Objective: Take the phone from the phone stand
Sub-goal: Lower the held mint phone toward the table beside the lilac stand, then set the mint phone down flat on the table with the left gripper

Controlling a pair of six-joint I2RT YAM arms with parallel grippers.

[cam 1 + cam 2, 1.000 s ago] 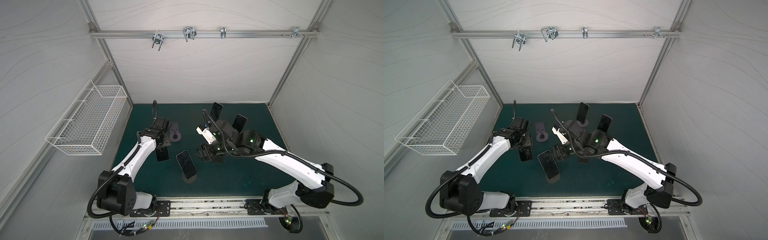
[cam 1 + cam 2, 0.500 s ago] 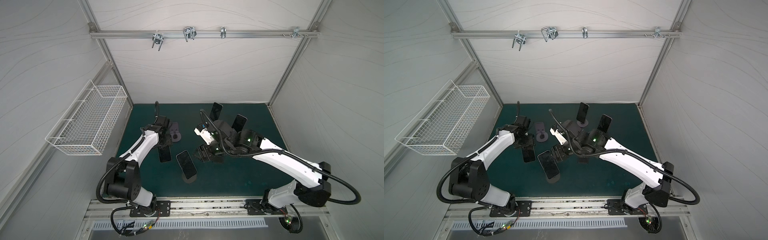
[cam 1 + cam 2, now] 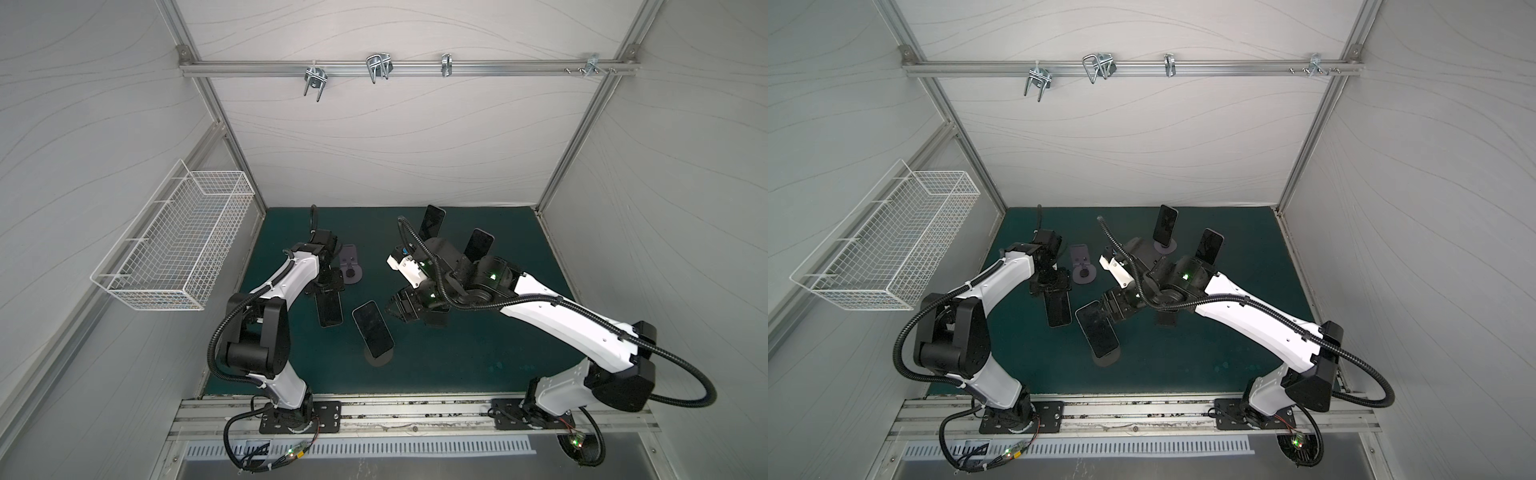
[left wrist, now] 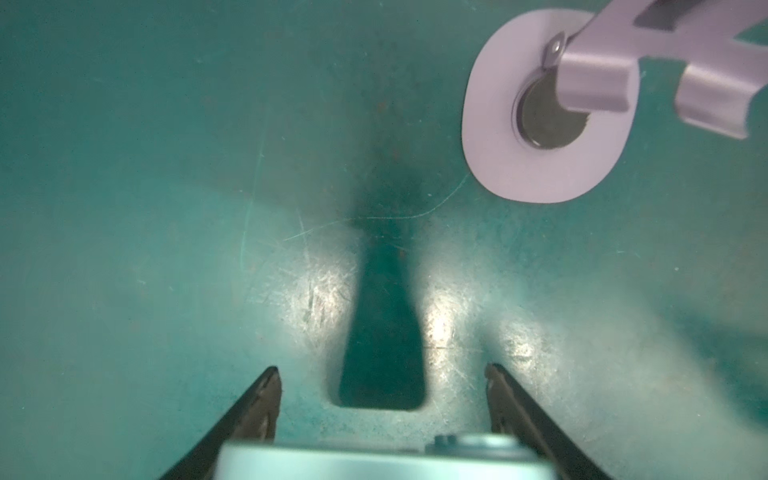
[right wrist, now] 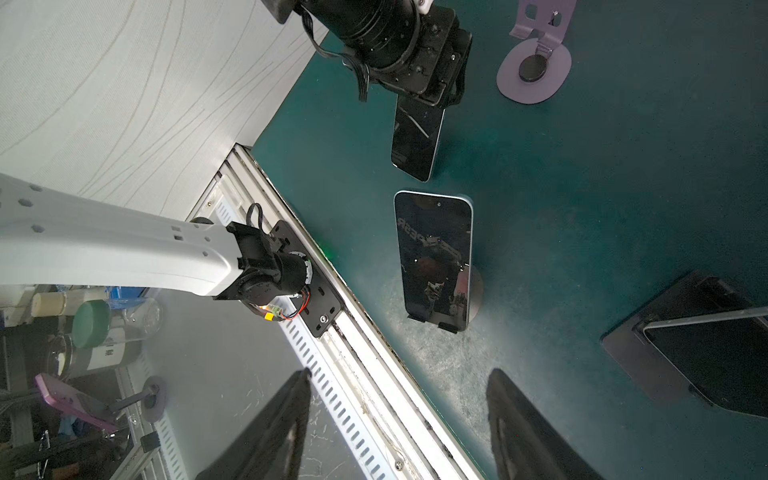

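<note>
A dark-screened, pale-edged smartphone (image 3: 329, 309) hangs screen-outward from the left gripper (image 3: 327, 291), whose two black fingers pinch its upper end. It is already off its stand. The left wrist view shows its top edge (image 4: 382, 459) clamped between the fingers, with its shadow on the mat below, so it appears to hang clear of the surface. The right wrist view does not settle whether its lower end (image 5: 417, 141) touches.

Just beside it, toward the back wall, stands the empty lilac metal phone stand with a round base and two small hooks (image 3: 351, 272). On the other side, near but apart, a second dark smartphone (image 3: 372, 328) leans on a stand with a round dark base (image 3: 379, 358). The right gripper (image 5: 399, 374) hovers near that phone's top with its fingers spread and nothing between them. Two more phones (image 3: 432, 222) (image 3: 478, 249) stand upright at the back. All sit on a dark green mat (image 3: 457, 365).

The step in hand looks like setting the held phone down. To do it well:
- Lower it over the bare mat on the near side of the lilac stand.
- Tip it gently until it lies flat.
- Part the fingers only once the mat carries it.
- Steer its free end away from the leaning phone, which a nudge would probably topple.
</note>
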